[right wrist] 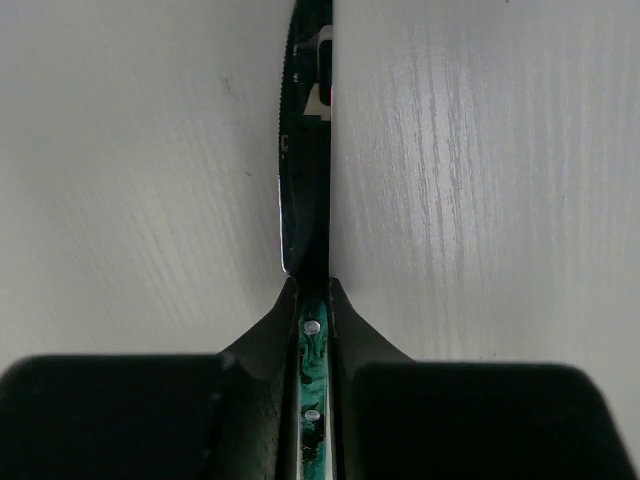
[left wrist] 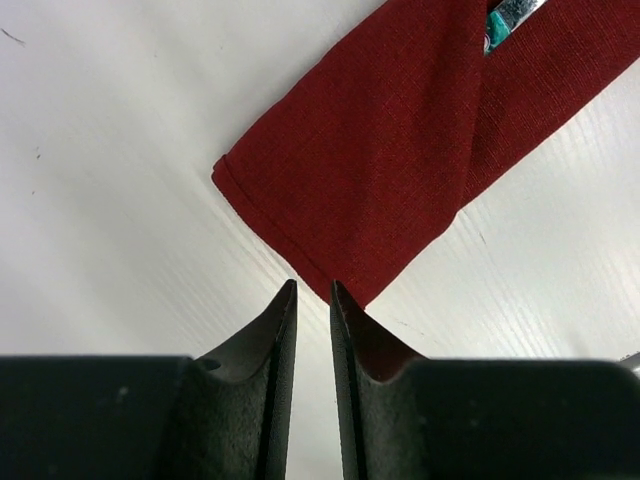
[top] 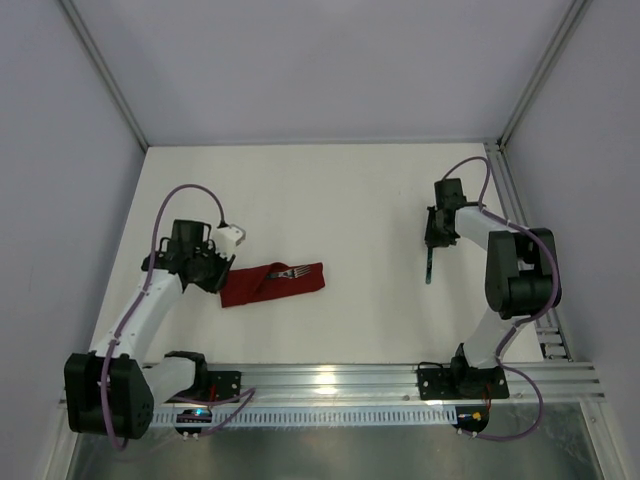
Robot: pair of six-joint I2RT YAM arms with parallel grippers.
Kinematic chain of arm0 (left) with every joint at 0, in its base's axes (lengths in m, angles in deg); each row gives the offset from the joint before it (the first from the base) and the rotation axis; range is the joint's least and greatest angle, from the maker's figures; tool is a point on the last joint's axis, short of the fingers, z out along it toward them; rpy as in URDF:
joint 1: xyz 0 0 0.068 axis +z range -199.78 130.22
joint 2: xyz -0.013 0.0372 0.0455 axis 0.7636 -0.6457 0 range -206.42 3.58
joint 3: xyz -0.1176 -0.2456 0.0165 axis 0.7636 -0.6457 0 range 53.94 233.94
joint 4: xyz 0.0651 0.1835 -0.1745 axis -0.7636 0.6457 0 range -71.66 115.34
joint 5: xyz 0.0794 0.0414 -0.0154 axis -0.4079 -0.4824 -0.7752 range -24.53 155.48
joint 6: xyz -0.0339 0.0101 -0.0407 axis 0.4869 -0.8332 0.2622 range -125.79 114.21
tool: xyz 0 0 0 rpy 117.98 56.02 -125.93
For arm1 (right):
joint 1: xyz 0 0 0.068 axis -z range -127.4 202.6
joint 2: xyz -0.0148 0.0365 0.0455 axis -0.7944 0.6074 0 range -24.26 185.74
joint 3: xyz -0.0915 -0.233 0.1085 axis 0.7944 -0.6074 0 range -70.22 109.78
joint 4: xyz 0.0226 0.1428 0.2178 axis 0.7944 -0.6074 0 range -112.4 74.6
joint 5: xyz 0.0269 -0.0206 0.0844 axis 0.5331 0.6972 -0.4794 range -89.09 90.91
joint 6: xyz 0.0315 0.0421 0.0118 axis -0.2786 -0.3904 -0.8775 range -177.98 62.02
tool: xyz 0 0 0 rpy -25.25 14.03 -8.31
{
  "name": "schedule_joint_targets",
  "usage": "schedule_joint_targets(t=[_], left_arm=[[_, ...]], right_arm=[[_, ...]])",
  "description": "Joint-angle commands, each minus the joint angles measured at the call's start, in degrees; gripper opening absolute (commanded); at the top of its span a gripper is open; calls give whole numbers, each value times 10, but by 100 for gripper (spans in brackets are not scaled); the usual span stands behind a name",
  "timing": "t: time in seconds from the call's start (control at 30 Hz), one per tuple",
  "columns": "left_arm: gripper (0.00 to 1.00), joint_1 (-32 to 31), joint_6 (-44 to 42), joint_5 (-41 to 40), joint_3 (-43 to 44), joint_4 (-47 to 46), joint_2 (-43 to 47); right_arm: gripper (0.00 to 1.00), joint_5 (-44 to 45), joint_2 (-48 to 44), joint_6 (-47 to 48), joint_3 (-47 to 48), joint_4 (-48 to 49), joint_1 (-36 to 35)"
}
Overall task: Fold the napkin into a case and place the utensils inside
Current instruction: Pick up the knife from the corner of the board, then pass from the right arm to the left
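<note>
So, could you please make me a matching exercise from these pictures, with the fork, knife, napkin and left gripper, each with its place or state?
Things:
1. fork
2. knife
3. napkin
4. left gripper

Places or states:
A. folded, lying flat on the table
B. clamped in the right gripper
C. partly tucked into the napkin
D. jaws slightly apart, empty, at the napkin's corner

Pairs: 1-C, 2-B, 3-A, 4-D
</note>
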Motion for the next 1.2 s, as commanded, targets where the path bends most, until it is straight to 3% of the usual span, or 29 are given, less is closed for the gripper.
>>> schedule_joint_targets(t=[0.0, 0.13, 0.3, 0.4, 0.53, 0.63, 0.67, 0.77, 1.0, 1.17], left_arm=[[21, 0, -7, 17, 12, 30, 23], [22, 0, -18, 36, 19, 56, 47], [25, 0, -30, 82, 59, 121, 60], [28, -2, -29, 114, 82, 152, 72], [36, -7, -30, 143, 109, 179, 95], [47, -16, -26, 167, 130, 187, 109], [56, -19, -23, 178, 134, 189, 109], [65, -30, -12, 219, 145, 171, 102], [72, -85, 57, 208, 132, 77, 60], [67, -92, 89, 162, 121, 20, 40]], right_arm=[[7, -16, -15, -6, -30, -13, 2], [4, -52, -39, -12, -44, -15, 1], [4, -105, -217, -104, -114, 84, -24], [4, -8, -308, -170, -132, 115, -112], [4, 77, -354, -252, -148, 185, -244], [4, 117, -338, -335, -171, 308, -334], [4, 130, -324, -348, -169, 364, -358], [4, 185, -251, -362, -121, 420, -440], [4, 192, -120, -382, -5, 508, -539], [4, 186, -93, -393, 13, 533, -566]])
